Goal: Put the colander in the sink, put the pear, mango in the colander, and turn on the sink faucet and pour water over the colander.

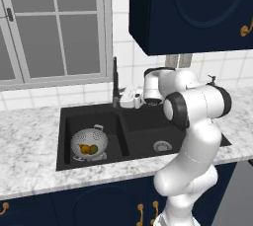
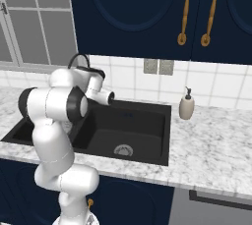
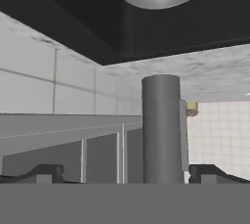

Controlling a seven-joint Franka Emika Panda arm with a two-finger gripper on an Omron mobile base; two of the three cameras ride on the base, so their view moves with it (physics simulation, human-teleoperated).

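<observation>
Here we found the colander [image 1: 89,143], a rounded silver-grey metal bowl pierced all over with small holes, sitting in the left basin of the matte black sink [image 1: 143,124]. Inside it lay two pieces of fruit [image 1: 89,149], one orange-yellow and one greener, close against each other; we could not tell which was the pear and which the mango. The sink was set into a speckled grey-white marble counter [image 1: 29,156], and its right basin showed a round steel drain [image 1: 162,146]. Behind the divider rose the faucet [image 1: 115,84], thin and black, with its high arch visible in the right base view. Our gripper [image 3: 124,171] was at the hanging end of the faucet's spout, its jaws spread wide, and in the hand view the smooth dark cylinder of the spout stood between the two finger tips [image 3: 44,171] without touching either. A cream soap bottle [image 2: 186,105] stood on the counter by the tiled wall, right of the sink.
</observation>
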